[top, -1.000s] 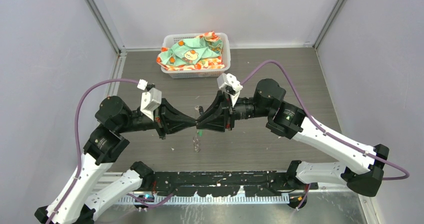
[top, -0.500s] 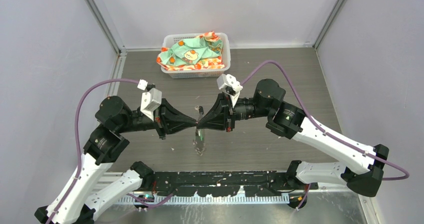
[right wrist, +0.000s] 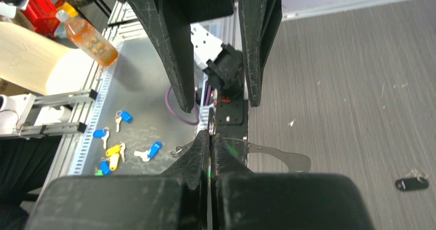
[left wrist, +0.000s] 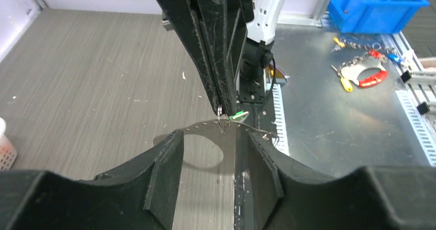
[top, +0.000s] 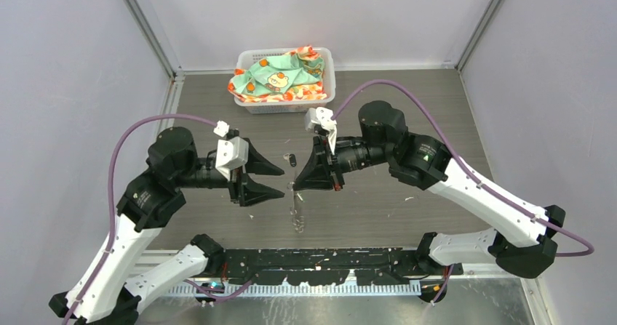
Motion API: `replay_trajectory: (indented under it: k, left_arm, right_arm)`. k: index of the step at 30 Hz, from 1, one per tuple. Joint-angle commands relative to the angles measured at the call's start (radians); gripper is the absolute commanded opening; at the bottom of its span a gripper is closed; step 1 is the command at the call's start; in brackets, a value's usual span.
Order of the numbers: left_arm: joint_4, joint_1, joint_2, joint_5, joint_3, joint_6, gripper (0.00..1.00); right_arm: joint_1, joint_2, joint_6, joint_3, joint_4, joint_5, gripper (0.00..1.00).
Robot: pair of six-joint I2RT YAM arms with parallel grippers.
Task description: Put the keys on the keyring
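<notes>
Tabletop (top: 436,121), grey wood-grain, with a white basket (top: 280,105) of patterned cloth at its far edge. Left gripper (top: 282,182): jaws apart, holding nothing, pointed across at the right gripper (top: 294,187). The right gripper's jaws are pressed together on the keyring (left wrist: 201,126). The two tips stand near each other and do not touch. Keyring: a thin silver band with punched holes, pinched at its upper edge, the rest drooping toward the table below the right tip. It lies straight ahead of the left gripper's open gap, its band running crosswise to those fingers. Green key (left wrist: 238,116): its head shows right at the pinch point, against the band. Whether it is threaded on or merely clamped alongside cannot be made out. Black key (right wrist: 411,183): loose on the table, apart from the ring, just beyond the gap between the tips on the basket side. Both arms are about equally near it, and the free left one looks the likelier to fetch it. Its long axis points roughly toward the basket. From overhead the hanging loop is only a faint glint.
</notes>
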Motion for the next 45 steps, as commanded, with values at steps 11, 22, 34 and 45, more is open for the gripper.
replay_trajectory:
  k: [11,22,34,45]
  left_arm:
    - [-0.342,0.001,0.196,0.144,0.205,0.303,0.46]
    - [-0.37,0.001,0.212,0.194,0.211,0.317,0.26]
    - [-0.434,-0.001,0.231,0.184,0.236,0.372,0.01]
    - [-0.096,0.001,0.116,0.124,0.102,0.105,0.0]
  right_arm:
    - [0.027,0.165,-0.177,0.337,-0.477,0.02,0.01]
    - [0.045,0.238,-0.188,0.427,-0.537,0.047,0.01]
    - [0.071,0.307,-0.201,0.533,-0.601,0.064,0.01]
    - [0.03,0.077,-0.041,0.304,-0.258,0.178,0.45]
